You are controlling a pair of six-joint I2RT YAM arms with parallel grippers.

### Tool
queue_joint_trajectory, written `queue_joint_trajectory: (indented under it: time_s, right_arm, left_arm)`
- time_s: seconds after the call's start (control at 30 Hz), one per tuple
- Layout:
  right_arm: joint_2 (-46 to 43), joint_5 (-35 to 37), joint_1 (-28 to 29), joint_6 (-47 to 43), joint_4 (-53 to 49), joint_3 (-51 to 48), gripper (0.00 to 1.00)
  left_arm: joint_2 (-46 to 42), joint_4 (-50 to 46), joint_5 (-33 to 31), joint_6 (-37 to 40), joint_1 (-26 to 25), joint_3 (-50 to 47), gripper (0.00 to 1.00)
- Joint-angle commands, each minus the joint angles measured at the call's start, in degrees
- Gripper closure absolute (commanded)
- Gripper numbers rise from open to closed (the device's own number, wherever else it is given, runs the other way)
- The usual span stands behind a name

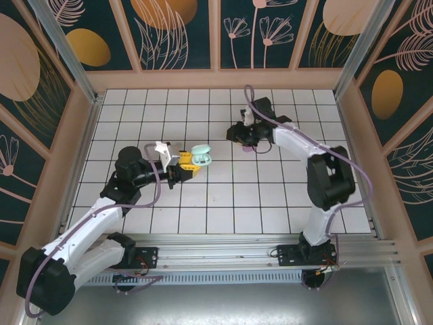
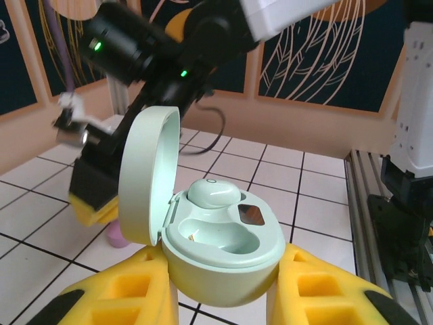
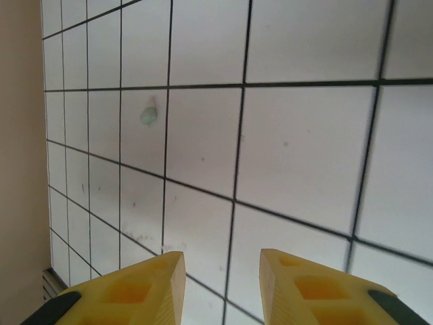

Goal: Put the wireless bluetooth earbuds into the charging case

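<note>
Mint charging case (image 2: 226, 247), lid up, is pinched at its sides by left tool (image 2: 223, 274); in top view it sits left of frame centre. A seated mint earbud (image 2: 212, 193) fills the far socket, near socket (image 2: 215, 237) empty. The right tool (image 3: 222, 271) is spread, nothing between its fingers. The loose mint earbud (image 3: 148, 115) lies on the tiled tabletop (image 3: 304, 156), upper left of right wrist frame, well apart from the tips, up and left of them. Long axis too small to tell. Right arm nearer, likely its pick. Left wrist view gives socket fill; right wrist view gives the loose bud's spot.
</note>
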Motion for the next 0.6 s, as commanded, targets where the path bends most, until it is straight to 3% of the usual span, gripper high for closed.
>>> queue_joint_trajectory:
  time_s: [0.0,0.3,0.57]
  right_arm:
    - [5.4,0.5,3.2,3.9,2.5,7.9,0.66]
    - [24.2,6.5,10.0,8.4,-1.9,29.3,0.67]
    - [34.1,10.0,13.2,9.9,-6.8,43.7,0.71]
  left_arm:
    - [-2.1,-0.4,-1.5,-1.1,-0.2,-1.0,0.93]
    - [-4.2,-2.1,-3.5,-0.8,-0.2,-2.0,0.93]
    - [-4.2,-1.9,-3.3,-0.9,-0.2,-2.4,0.93]
